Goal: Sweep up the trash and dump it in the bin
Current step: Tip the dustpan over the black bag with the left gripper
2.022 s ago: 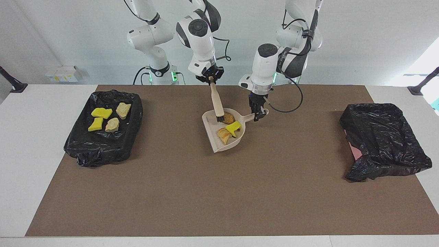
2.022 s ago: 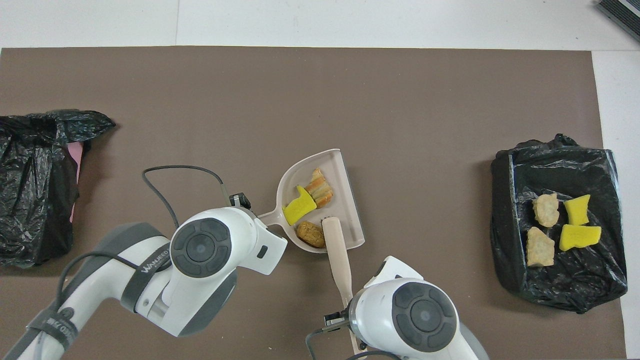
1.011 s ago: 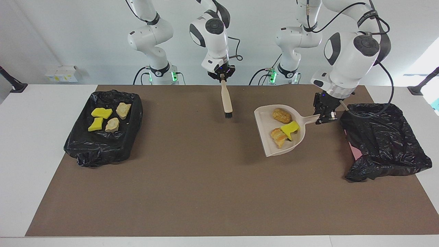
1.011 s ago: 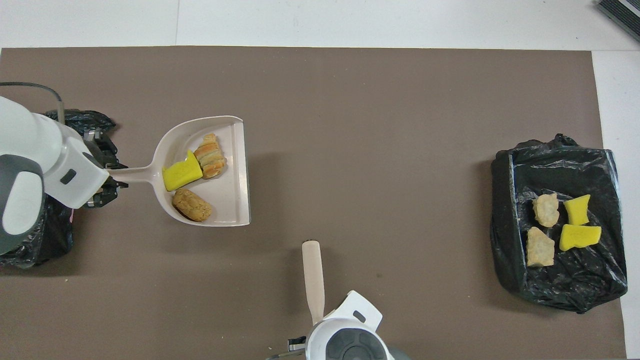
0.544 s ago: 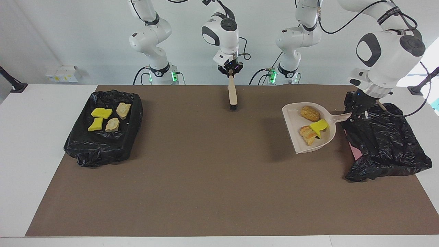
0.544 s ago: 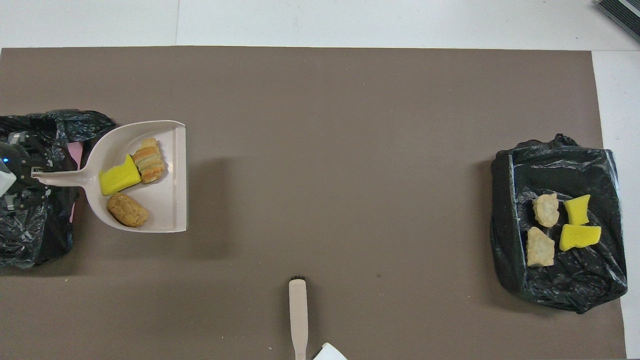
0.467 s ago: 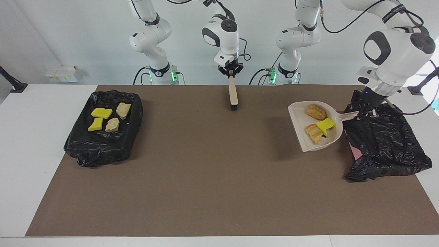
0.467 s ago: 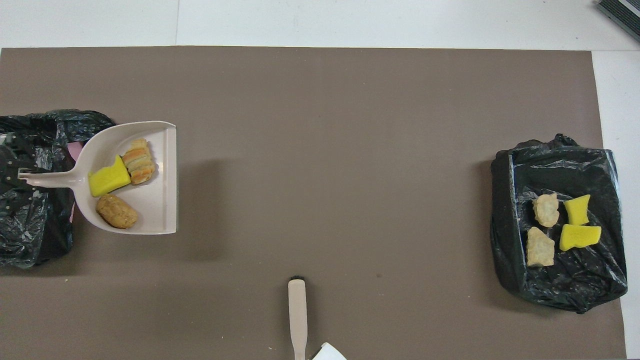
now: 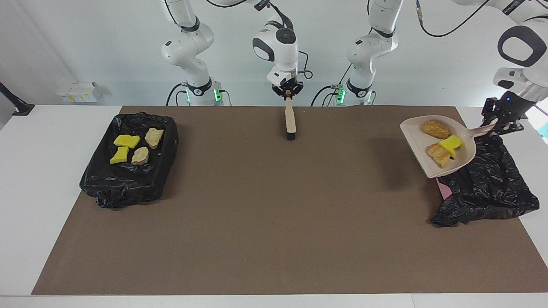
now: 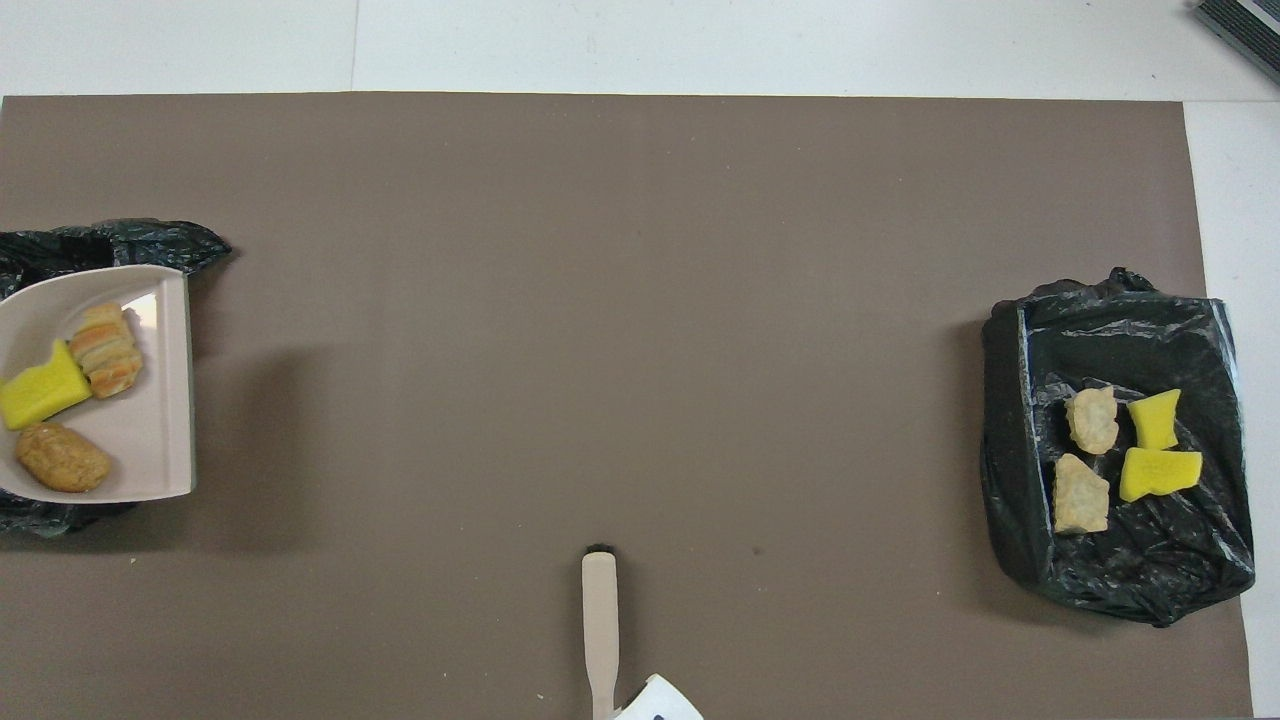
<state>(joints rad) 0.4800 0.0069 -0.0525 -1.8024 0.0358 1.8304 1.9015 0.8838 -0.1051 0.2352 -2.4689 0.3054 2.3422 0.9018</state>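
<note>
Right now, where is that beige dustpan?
In the facing view, the dustpan is held up by the left tool over the black-lined bin at the left arm's end of the table.

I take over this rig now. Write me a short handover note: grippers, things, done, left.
Left gripper: shut on the beige plastic dustpan, raised over the black-lined bin at its end of the table.
Right gripper: holds the beige hand brush upright, waiting.
Dustpan carries three trash pieces.
Four pieces lie in the other black-lined bin.
Done: sweeping.
Left: tip the dustpan.
</note>
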